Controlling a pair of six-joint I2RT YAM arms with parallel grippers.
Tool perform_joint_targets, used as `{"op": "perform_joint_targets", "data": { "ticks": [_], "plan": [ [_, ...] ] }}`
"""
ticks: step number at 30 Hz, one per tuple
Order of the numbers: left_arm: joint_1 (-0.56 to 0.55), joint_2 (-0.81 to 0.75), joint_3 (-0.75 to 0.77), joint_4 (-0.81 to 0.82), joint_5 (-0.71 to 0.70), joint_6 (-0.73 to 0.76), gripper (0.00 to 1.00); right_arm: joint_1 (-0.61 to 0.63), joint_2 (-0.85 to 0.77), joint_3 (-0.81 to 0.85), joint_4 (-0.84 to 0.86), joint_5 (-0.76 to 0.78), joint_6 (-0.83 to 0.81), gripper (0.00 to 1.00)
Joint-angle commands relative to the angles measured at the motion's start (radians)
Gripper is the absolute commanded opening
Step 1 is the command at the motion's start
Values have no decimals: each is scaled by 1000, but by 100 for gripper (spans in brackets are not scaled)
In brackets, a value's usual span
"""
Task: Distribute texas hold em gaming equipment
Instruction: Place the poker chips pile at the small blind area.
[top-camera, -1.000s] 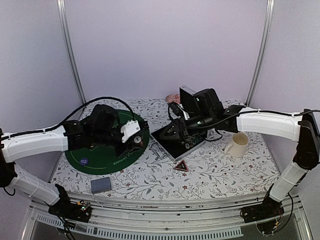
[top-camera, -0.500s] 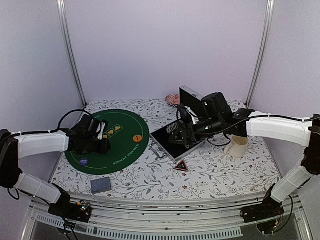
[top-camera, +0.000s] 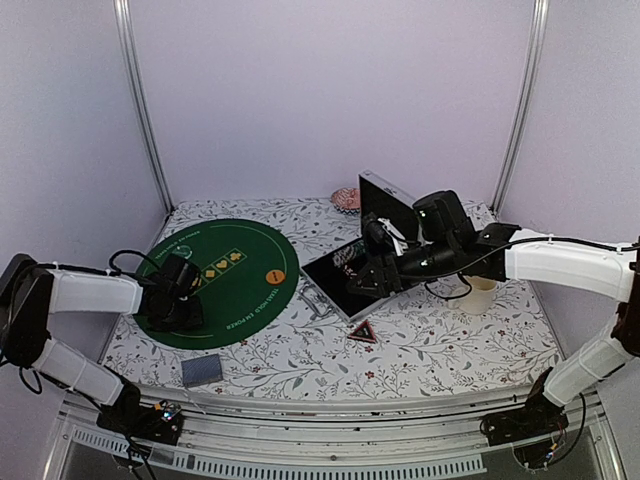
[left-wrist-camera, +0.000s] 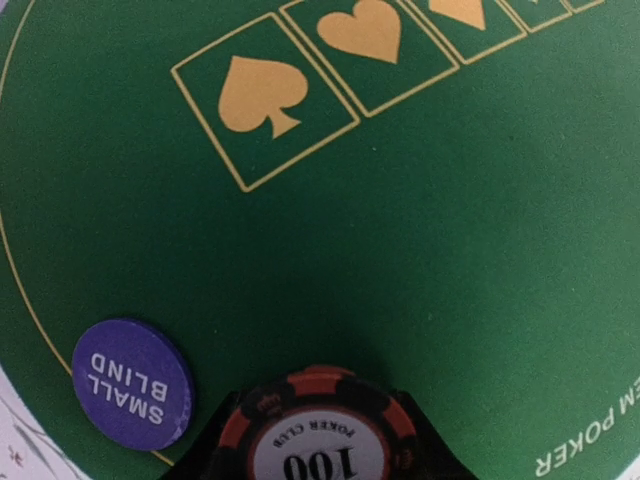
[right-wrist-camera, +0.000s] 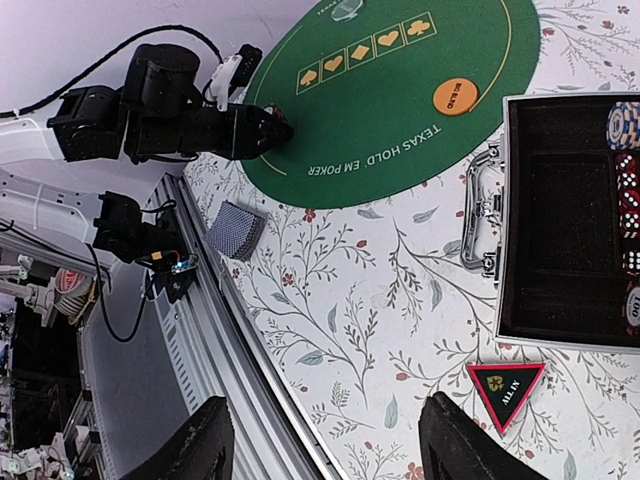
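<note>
The left arm is reaching low and forward, elbow folded, and is placing the left gripper (top-camera: 183, 303) over the 8 o'clock edge of the mat (top-camera: 225, 300). Its dark fingers (left-wrist-camera: 213, 458) are pinching a chip (left-wrist-camera: 320, 438) just above the felt. The chip is showing a white centre printed "100" and an orange-and-black striped rim. The right arm is stretching toward 9 o'clock and is holding the right gripper (right-wrist-camera: 330, 440) above the case (top-camera: 338, 296) with its fingers spread and nothing between them. The mat is a round green felt with yellow suit boxes and a thin yellow border line. A flat purple disc (left-wrist-camera: 132, 383) marked "SMALL BLIND" is lying at 9 o'clock of the chip, on that line. The orange button (right-wrist-camera: 455, 97) is lying flat near the mat's 3 o'clock edge. The deck (right-wrist-camera: 235, 228), its patterned grey-blue back facing up, is resting on the floral tablecloth (top-camera: 300, 365) off the mat at 6 o'clock. The case is standing open, silver-edged and black-lined, and is housing stacked chips (right-wrist-camera: 625, 125) and red dice (right-wrist-camera: 625, 195). A black-and-red triangle (right-wrist-camera: 506, 382) marked "ALL IN" is lying at 6 o'clock of the case.
</note>
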Motion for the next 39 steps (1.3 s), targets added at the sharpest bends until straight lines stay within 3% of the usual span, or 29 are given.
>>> {"op": "perform_joint_targets", "data": {
  "ticks": [1,15,20,25,39],
  "plan": [
    [7,-7,-9,-39,-45,-134,0,-6,-22,-13,2,10,-16,65],
    [-5,62,-5,-114,-78,-262,0,-7,-12,-4,-3,2,-11,65],
    [-6,56,-13,-114,-78,-282,9,-7,-4,2,-2,-5,-8,65],
    [-7,59,-10,-115,-77,-284,24,-5,-3,10,-9,-4,-10,65],
    [-7,59,-10,-124,-88,-290,37,-7,-19,17,-30,5,-20,66]
  ]
}}
